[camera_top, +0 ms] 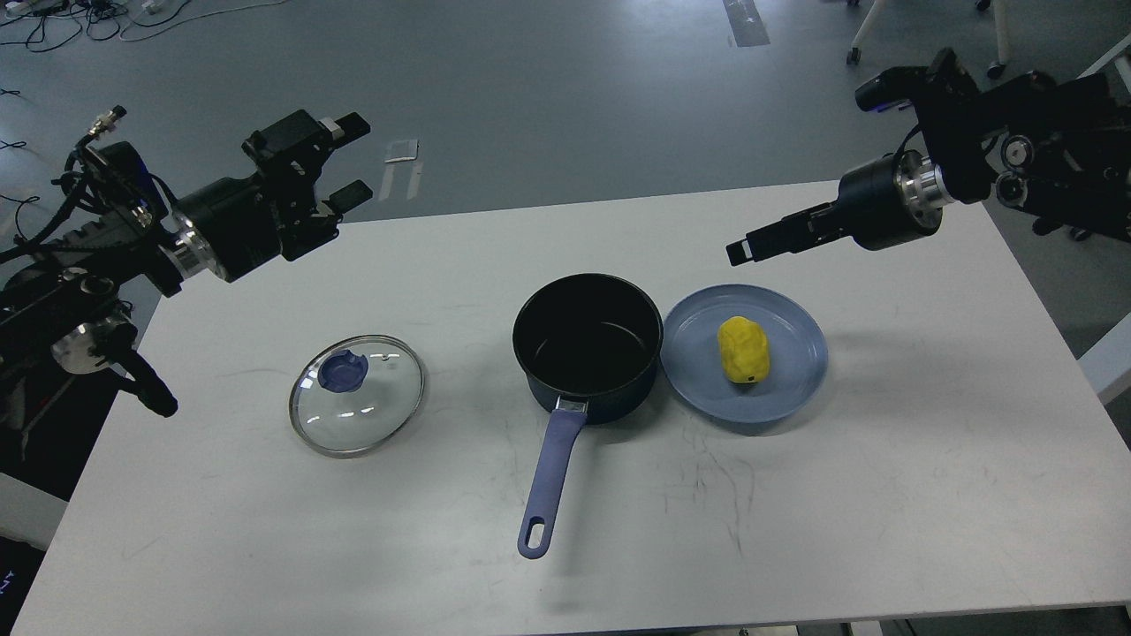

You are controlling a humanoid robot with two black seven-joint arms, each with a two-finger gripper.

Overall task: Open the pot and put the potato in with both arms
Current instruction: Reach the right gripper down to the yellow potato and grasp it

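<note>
Half of your job looks done: the pot stands open in the middle of the table, its black inside empty, and the glass lid lies flat on the table well to its left, apart from it. What is left is the potato, which sits on the blue plate just to the right of the pot, the plate's rim touching or nearly touching the pot's wall.

Your left gripper hangs above the table's far left corner with its two fingers clearly apart and nothing between them. Your right gripper points in from the right, above and behind the plate, touching nothing; it is seen nearly edge-on and dark, so you cannot tell whether its fingers are parted. I would judge that the right arm is the one placed to go down for the potato.
</note>
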